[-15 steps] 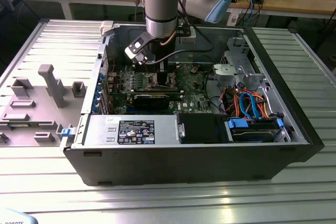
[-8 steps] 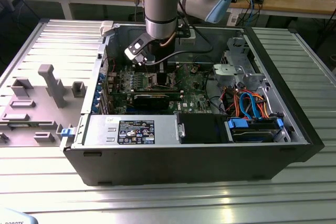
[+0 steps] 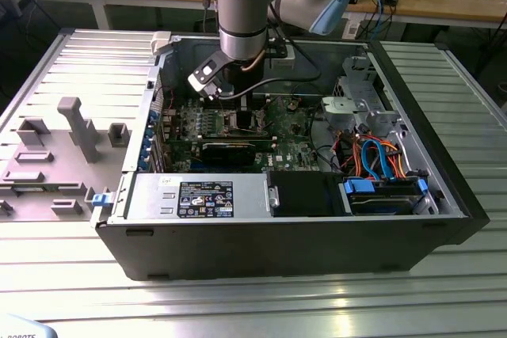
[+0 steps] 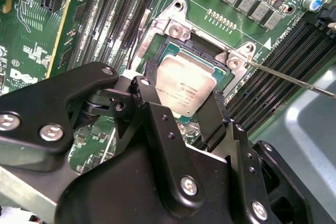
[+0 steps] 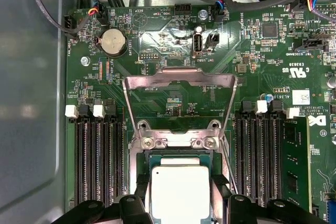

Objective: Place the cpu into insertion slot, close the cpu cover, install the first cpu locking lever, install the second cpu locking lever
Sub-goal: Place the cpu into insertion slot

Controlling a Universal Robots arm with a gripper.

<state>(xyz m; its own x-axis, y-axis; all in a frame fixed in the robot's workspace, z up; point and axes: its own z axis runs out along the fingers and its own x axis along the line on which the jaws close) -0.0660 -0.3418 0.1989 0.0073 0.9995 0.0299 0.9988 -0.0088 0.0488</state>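
In both wrist views my gripper (image 4: 184,98) (image 5: 180,198) is part open around the cpu (image 4: 184,85) (image 5: 179,192), one black finger at each of two opposite edges. The silvery chip lies level in or just above the insertion slot (image 4: 207,51) (image 5: 178,141); I cannot tell whether it is seated. Behind the slot the cpu cover (image 5: 178,76) stands swung open on its hinge. One thin wire locking lever (image 4: 294,80) (image 5: 227,156) sticks out unlatched beside the socket. In the exterior view the gripper (image 3: 238,104) reaches down onto the green motherboard (image 3: 293,128).
Long black memory slots (image 5: 97,156) (image 5: 257,156) flank the socket closely. The open computer case (image 3: 444,187) walls in the board, with a drive cage and orange and blue cables (image 3: 380,156) at the exterior view's right and a power supply (image 3: 198,195) in front.
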